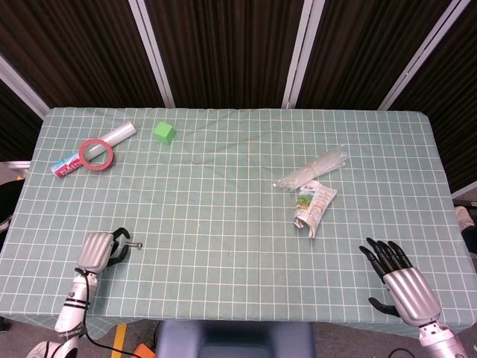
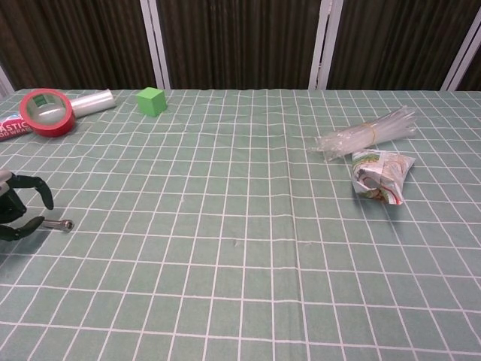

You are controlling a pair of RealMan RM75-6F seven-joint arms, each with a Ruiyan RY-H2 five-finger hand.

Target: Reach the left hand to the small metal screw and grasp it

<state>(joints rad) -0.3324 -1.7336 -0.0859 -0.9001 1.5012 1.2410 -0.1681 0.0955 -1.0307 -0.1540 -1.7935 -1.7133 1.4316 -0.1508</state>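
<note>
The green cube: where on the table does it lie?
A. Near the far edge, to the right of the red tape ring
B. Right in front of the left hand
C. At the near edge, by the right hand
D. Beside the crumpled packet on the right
A: the head view shows the green cube near the far edge, just right of the red tape ring, far from both hands.
</note>
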